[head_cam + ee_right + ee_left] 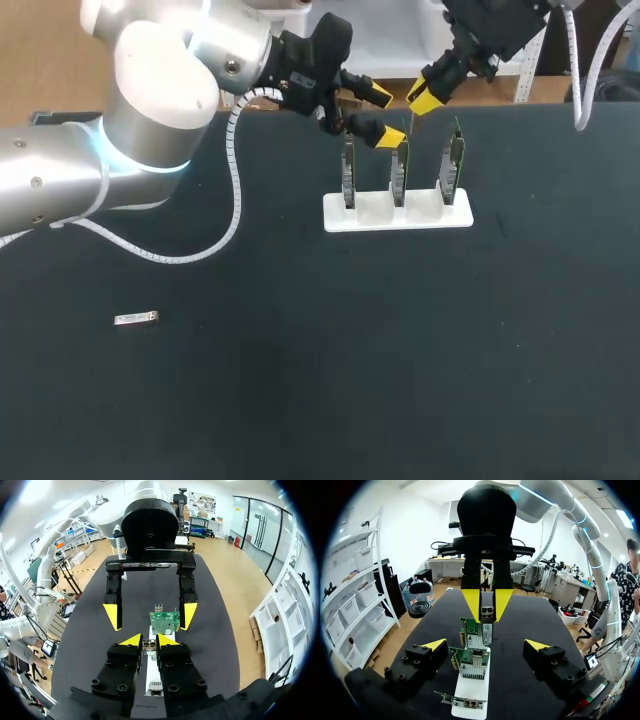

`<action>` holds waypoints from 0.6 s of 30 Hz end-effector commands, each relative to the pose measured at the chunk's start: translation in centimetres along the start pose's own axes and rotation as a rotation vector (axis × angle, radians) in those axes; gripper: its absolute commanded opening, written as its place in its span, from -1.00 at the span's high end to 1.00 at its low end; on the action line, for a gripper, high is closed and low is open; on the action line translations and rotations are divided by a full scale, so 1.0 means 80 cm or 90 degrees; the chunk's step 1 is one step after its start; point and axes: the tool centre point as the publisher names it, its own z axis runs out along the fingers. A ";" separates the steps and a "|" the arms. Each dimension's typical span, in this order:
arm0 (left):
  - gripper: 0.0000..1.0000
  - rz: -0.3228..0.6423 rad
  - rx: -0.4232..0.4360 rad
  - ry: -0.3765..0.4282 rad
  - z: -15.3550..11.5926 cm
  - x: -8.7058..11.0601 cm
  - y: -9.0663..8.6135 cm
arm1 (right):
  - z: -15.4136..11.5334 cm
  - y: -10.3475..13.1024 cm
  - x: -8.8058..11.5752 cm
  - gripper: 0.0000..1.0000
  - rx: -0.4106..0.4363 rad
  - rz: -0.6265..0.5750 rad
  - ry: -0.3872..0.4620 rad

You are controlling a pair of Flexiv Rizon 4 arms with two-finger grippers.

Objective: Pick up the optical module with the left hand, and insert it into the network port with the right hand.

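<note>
The right gripper [148, 641] had its two yellow tips drawn close, clamped from both sides on the small metal optical module [148, 645], which hung just above the row of network cards [398, 172]; whether it touched a card could not be told. Facing it from the left, the left gripper [384, 115] was spread wide with nothing in its grasp, its fingers [435, 644] standing either side of the card row without touching it. From the left wrist the module [487, 615] showed between the right gripper's [486, 602] tips, right over the top edge of the card farthest from that camera [476, 632]. The three green cards stood upright in the slots of a white stand [430, 216], which sat on the far part of the table, a little right of the middle. A second module [136, 319] lay flat on the near left, well apart from the stand and both grippers. A white ribbed cable [237, 190] looped down from the left arm [60, 180] over the table [300, 390], whose surface was plain black.
</note>
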 end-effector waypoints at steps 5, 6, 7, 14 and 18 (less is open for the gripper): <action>-1.00 0.001 -0.002 -0.001 0.000 0.001 -0.001 | 0.009 -0.008 -0.007 1.00 -0.003 -0.009 0.024; -1.00 0.001 -0.002 -0.001 0.000 0.001 -0.001 | 0.010 -0.008 -0.007 1.00 -0.002 -0.009 0.026; -1.00 0.001 -0.002 -0.001 0.000 0.001 -0.001 | 0.012 -0.008 -0.008 1.00 0.000 -0.010 0.031; -1.00 0.001 -0.002 -0.001 0.000 0.001 -0.001 | 0.019 -0.007 -0.010 1.00 0.004 -0.005 0.030; -1.00 0.001 -0.002 -0.001 0.000 0.001 -0.001 | 0.020 -0.006 -0.011 1.00 0.007 -0.006 0.032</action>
